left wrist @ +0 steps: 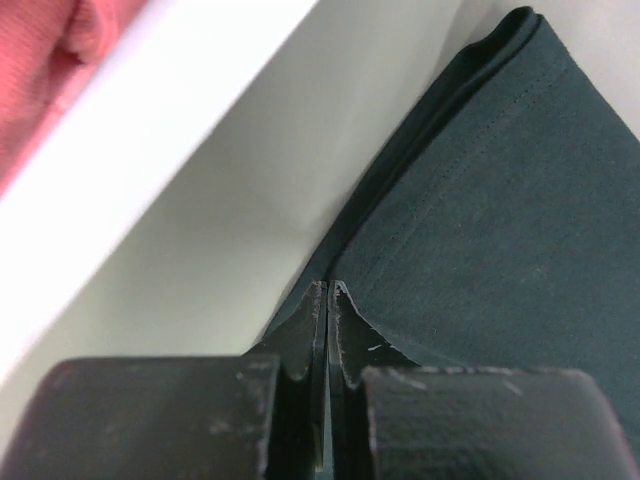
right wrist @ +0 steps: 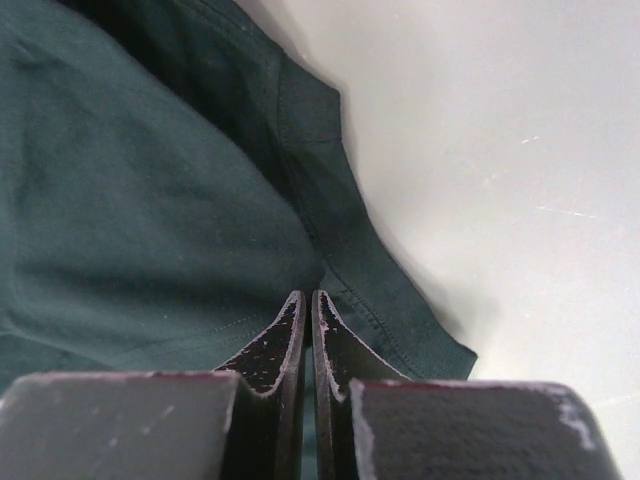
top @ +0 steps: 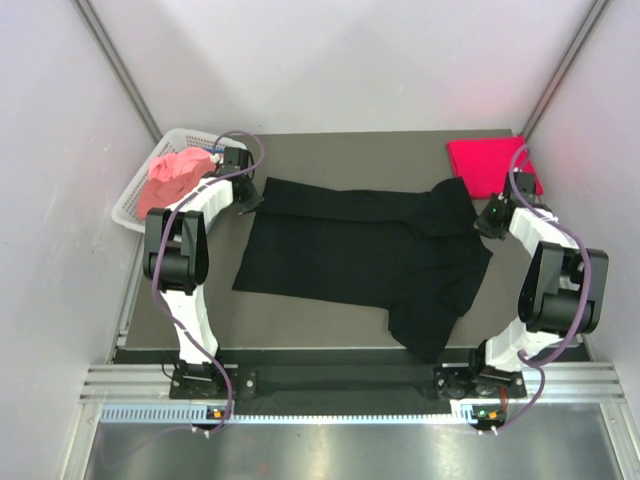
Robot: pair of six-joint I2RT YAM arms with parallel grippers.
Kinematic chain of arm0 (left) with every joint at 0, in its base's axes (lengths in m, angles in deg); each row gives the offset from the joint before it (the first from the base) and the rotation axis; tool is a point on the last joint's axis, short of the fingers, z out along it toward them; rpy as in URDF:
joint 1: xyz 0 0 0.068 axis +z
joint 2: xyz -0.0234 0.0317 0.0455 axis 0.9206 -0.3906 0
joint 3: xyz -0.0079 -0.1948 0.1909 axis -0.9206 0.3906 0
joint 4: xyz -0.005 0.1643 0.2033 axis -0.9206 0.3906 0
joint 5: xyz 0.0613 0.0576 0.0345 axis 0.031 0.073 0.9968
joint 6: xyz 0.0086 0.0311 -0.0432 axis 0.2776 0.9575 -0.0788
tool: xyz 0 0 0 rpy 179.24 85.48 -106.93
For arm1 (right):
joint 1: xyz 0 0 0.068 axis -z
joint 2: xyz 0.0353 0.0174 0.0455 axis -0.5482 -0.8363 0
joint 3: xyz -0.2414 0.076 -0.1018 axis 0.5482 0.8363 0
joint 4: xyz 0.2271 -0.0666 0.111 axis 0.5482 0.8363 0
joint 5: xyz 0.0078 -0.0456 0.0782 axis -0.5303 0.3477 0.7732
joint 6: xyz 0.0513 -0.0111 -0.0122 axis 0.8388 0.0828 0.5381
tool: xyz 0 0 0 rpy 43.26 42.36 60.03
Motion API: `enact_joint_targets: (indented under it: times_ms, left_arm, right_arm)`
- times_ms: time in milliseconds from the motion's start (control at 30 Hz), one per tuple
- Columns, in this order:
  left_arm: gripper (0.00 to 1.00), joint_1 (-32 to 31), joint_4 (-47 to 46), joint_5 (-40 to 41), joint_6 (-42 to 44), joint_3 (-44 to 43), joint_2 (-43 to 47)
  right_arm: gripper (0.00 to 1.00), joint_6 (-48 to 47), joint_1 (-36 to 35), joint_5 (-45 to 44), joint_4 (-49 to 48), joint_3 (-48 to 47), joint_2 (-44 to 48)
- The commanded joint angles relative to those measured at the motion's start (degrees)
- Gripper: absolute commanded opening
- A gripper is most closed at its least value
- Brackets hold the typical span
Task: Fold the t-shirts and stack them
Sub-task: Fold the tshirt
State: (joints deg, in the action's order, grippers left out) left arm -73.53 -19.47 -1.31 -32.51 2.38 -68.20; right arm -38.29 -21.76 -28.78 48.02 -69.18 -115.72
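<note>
A black t-shirt [top: 360,255] lies spread across the middle of the table, with a strip along its far edge folded over. My left gripper [top: 250,200] is at the shirt's far left corner. Its fingertips [left wrist: 328,288] are shut on the folded edge of the black cloth [left wrist: 500,220]. My right gripper [top: 487,222] is at the far right sleeve, shut [right wrist: 305,295] with the dark cloth [right wrist: 150,200] pinched by the hem. A crimson red t-shirt [top: 490,165] lies folded at the back right. A salmon pink t-shirt [top: 175,175] sits crumpled in the basket.
The white lattice basket [top: 135,205] stands at the back left, right beside my left arm; its white rim [left wrist: 150,130] fills the upper left of the left wrist view. Grey walls close in on both sides. The bare table [right wrist: 500,150] shows right of the sleeve.
</note>
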Motion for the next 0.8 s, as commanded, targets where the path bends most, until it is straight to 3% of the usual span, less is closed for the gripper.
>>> enact_joint_targets:
  times_ms: [0,533,667,767]
  left_arm:
    - [0.00,0.0,1.0,2.7,1.0,-0.3,2.4]
    - [0.00,-0.2,4.7,3.2,1.9,0.7,1.2]
    - [0.20,-0.2,8.8,3.4,2.1,-3.8,-0.7]
    - [0.26,-0.2,11.0,3.8,1.9,-7.9,-0.6]
  right_arm:
    - [0.00,1.5,0.9,1.0,0.1,0.2,4.0]
    - [0.01,4.3,0.9,0.4,-1.6,6.2,4.3]
    - [0.17,5.2,1.0,1.7,-0.9,4.5,4.2]
    - [0.26,4.2,1.4,2.2,0.8,1.6,4.2]
